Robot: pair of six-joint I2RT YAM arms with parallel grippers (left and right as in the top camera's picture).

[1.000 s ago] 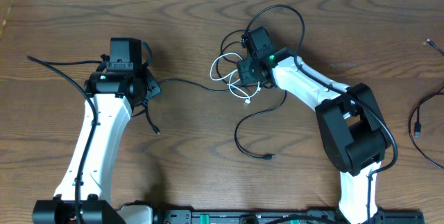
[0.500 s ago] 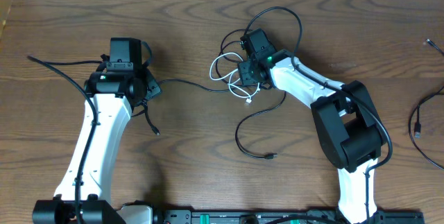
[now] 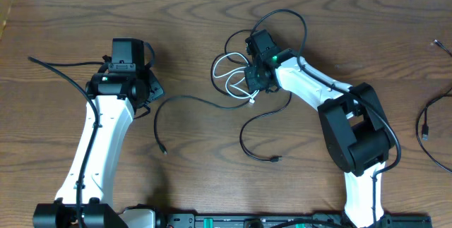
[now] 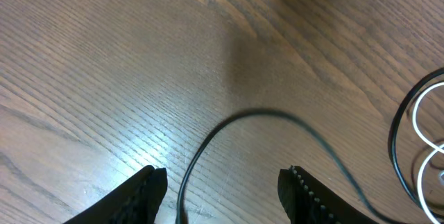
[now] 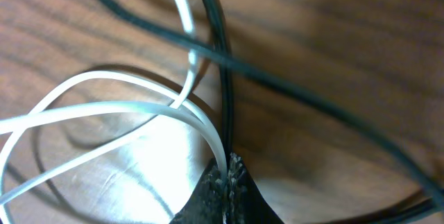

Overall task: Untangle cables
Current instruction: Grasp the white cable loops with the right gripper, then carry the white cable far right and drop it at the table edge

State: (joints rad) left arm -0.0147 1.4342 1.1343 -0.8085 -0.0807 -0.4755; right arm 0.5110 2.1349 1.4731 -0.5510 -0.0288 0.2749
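**Right arm.** My right hand [image 5: 227, 177] was clenched on the thin white looped cord [image 5: 125, 106]. A thin black cord [image 5: 223, 78] ran into the same pinch; I could not tell whether it was gripped too.

**Cables.** The tangle of black and white cords [image 3: 233, 80] lay far and centre on the brown wood-grain worktop [image 3: 191, 30], around that hand.

**Left arm.** My left hand [image 4: 225, 193] stood released, fingers apart. A loose black cord [image 4: 263, 115] passed between them and curved right toward the tangle.
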